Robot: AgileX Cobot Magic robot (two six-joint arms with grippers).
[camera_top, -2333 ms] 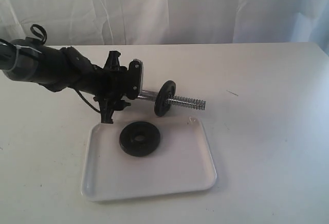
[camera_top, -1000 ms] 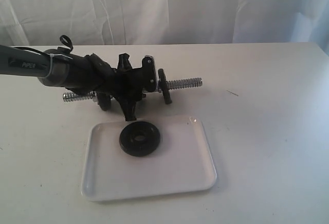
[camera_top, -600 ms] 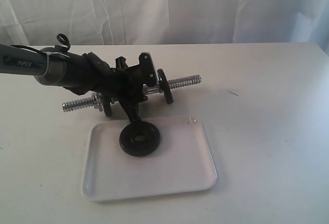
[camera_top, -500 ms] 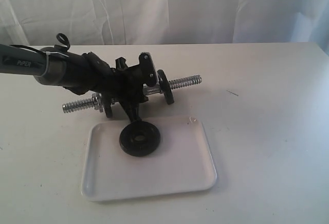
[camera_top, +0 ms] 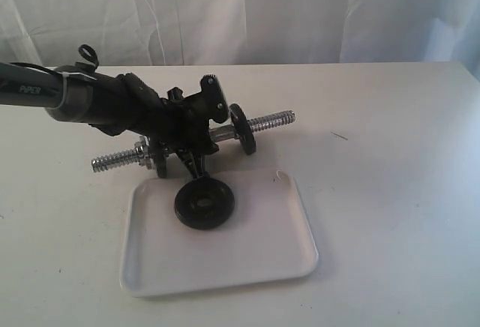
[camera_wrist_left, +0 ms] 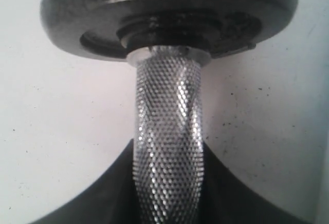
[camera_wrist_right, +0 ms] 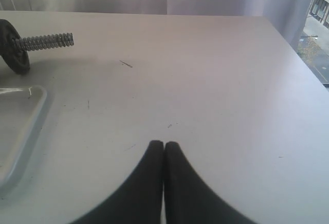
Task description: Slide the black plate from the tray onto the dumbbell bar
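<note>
The bar [camera_top: 268,123] gripped above the tray [camera_top: 255,256], the plate [camera_top: 204,202] lying in it.
On the table [camera_top: 390,192], the white tray sits below the tilted bar, which the left gripper [camera_top: 193,138] clamps at its middle. The black plate lies flat near the tray's far edge, just under that gripper. The right gripper [camera_wrist_right: 163,149] is pinched shut, empty, well apart.
</note>
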